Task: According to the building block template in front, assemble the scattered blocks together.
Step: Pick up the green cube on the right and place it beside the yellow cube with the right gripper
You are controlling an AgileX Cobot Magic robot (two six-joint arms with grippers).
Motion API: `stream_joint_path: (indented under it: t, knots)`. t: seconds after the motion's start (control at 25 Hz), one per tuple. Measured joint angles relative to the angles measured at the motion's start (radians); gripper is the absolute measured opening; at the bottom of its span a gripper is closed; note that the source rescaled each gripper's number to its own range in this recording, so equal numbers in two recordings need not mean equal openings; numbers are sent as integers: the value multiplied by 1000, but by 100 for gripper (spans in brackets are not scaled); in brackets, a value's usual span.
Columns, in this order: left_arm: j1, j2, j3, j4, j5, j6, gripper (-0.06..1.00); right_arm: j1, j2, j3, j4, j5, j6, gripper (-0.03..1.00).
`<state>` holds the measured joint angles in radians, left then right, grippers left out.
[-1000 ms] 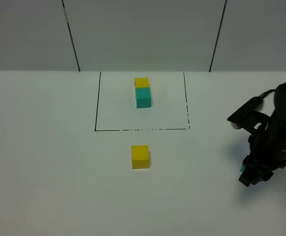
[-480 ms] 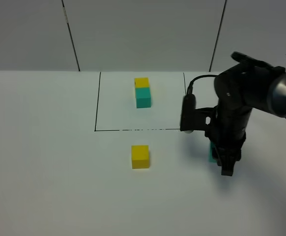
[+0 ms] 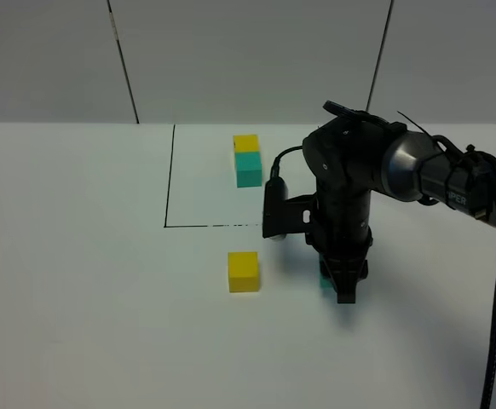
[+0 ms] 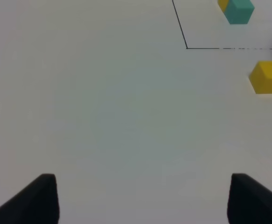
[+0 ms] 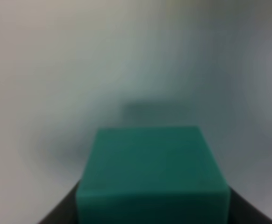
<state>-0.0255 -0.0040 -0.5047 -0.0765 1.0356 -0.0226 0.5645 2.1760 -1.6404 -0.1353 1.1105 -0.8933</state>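
From the high camera, the right fingers point(image 3: 348, 288) point down close to the bench point(image 3: 77, 332), clenched on the teal-green cube point(image 3: 325, 279). Only a sliver of it shows, on the side of the fingers facing the yellow cube point(image 3: 243, 271). That cube sits apart from the fingers, with bare bench between. Beyond the fingers, the template point(image 3: 248, 159) stands inside the black-line rectangle point(image 3: 170, 179), yellow at the back and teal in front.

The pick looks done and the joining is left. Going by the template, the teal cube probably belongs against the yellow cube's nearer face. The rectangle's front line runs just behind the fingers, while the bench on their near side is open.

In the left wrist view, the left fingers point(image 4: 45, 200) are released and wide apart with nothing between them. The yellow cube point(image 4: 267, 77) and the template point(image 4: 236, 10) lie well ahead of them.

In the right wrist view, the teal-green cube point(image 5: 152, 172) fills the gap between the dark right fingers point(image 5: 61, 215). The bench beyond is blurred, so I cannot tell whether the cube touches it.
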Motion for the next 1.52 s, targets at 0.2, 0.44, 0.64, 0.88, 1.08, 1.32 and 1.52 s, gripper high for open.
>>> stream_joint_path:
  t: [0.2,0.44,0.64,0.88,1.08,1.32,1.52]
  knots:
    - [0,0,0,0,0,0,64,22,2,-15,8,-28,-10,1]
    - [0,0,0,0,0,0,64,23,39,-15,49,-81,-31,1]
    - [0,0,0,0,0,0,64,23,65,-26,53,-88,-36,1]
    - [0,0,0,0,-1,0,64,23,119,-122,58,-51,-26,1]
    - [0,0,0,0,-1,0,64,30,195,-233,64,34,-8,1]
    - [0,0,0,0,-1,0,64,44,216,-260,68,41,12,1]
    - [0,0,0,0,-1,0,64,49,217,-263,68,41,20,1]
